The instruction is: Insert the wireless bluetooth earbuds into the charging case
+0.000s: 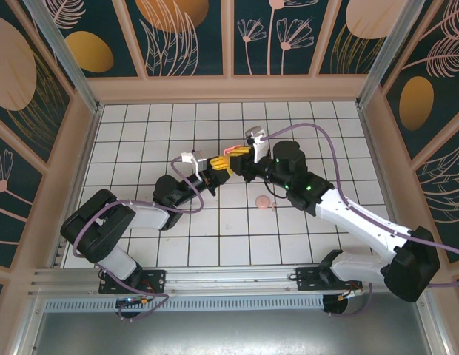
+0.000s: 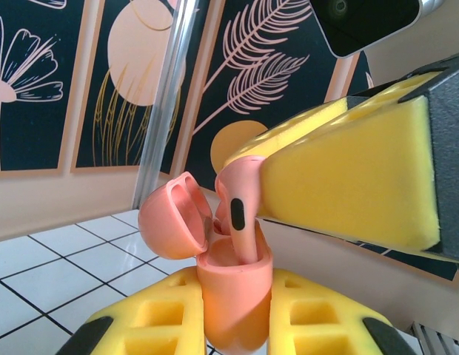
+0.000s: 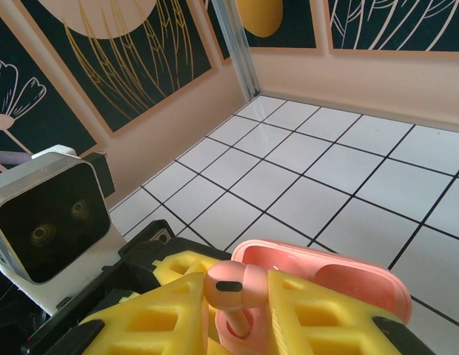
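My left gripper [image 2: 233, 290] is shut on the salmon charging case [image 2: 231, 314], holding it upright with its lid [image 2: 170, 222] swung open. My right gripper [image 3: 239, 292] is shut on one pale pink earbud [image 3: 237, 279]. The earbud's stem reaches down into a slot of the case [image 3: 340, 277]. In the left wrist view the earbud [image 2: 240, 211] stands in the case mouth, with the right gripper's yellow foam fingers [image 2: 348, 185] on its head. From above, the two grippers [image 1: 217, 168] [image 1: 240, 157] meet at the case [image 1: 231, 151] over the middle of the floor.
A pale pink round disc [image 1: 263, 201] lies on the white tiled floor [image 1: 141, 140] just in front of the right arm, with a tiny pink bit [image 1: 275, 206] beside it. Patterned walls enclose the floor on three sides. The left wrist camera [image 3: 48, 222] sits close to my right fingers.
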